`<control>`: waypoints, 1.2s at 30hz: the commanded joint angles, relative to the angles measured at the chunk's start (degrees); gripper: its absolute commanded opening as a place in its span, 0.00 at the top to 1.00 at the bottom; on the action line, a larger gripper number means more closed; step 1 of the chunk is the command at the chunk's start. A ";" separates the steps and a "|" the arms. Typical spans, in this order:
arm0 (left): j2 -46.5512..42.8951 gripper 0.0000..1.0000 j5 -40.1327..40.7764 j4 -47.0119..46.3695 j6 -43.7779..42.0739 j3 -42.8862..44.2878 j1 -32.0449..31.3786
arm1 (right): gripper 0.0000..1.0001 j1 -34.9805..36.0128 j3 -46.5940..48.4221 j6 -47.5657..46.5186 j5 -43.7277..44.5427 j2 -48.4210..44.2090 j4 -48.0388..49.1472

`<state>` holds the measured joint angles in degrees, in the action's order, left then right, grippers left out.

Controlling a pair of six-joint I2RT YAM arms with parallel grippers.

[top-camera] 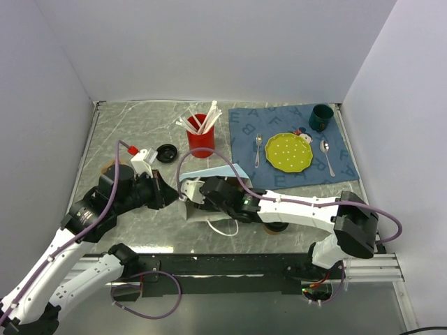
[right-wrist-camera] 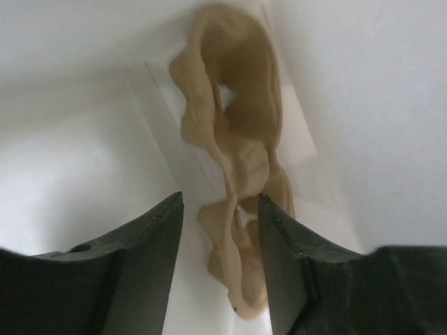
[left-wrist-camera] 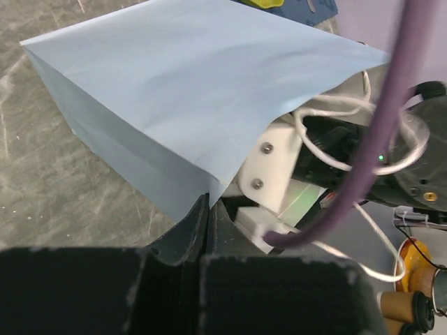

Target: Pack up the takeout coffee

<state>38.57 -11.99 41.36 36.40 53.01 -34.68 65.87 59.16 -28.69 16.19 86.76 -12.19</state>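
Left tool [left-wrist-camera: 208, 206] pinching blue bag [left-wrist-camera: 174, 91] rim at 9 o'clock; right tool [right-wrist-camera: 220, 202] spread inside from 3 o'clock; takeout coffee apparently not yet packed.

The tabletop [top-camera: 133, 125] carries one light-blue paper bag [top-camera: 216, 172], one red cup [top-camera: 201, 143] of several white utensils [top-camera: 199, 120], one round black plastic lid [top-camera: 166, 153], one blue lettered placemat [top-camera: 244, 129], one yellow-green dotted plate [top-camera: 290, 151], one silver fork [top-camera: 258, 150], one silver spoon [top-camera: 326, 155] and one dark green mug [top-camera: 321, 117]. There are two end effectors: the left end effector [left-wrist-camera: 209, 204] and the right end effector [right-wrist-camera: 220, 202].
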 commanded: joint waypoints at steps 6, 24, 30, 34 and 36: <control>0.19 0.99 -3.13 -2.52 1.39 1.74 -0.57 | 0.50 -2.32 -5.19 2.50 2.19 -4.14 3.66; 0.63 0.99 -2.95 -3.92 3.32 2.09 -0.57 | 0.51 -6.45 -5.37 -1.02 -8.54 -0.98 3.40; 0.54 0.99 -2.60 -3.75 3.32 2.09 -0.57 | 1.00 -6.63 -3.35 -0.67 -8.01 0.87 3.66; 0.28 0.99 -1.90 -2.26 2.71 1.92 -0.57 | 1.00 -6.54 -2.46 -1.19 -7.05 -1.67 3.74; 0.37 0.99 -0.94 -1.38 2.53 1.65 -0.57 | 1.00 -6.54 -2.90 -1.63 -8.36 -3.78 4.63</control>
<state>39.27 -12.99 40.25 38.63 53.01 -34.98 59.75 54.17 -29.82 7.84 87.05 -10.17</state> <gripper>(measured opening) 0.018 0.030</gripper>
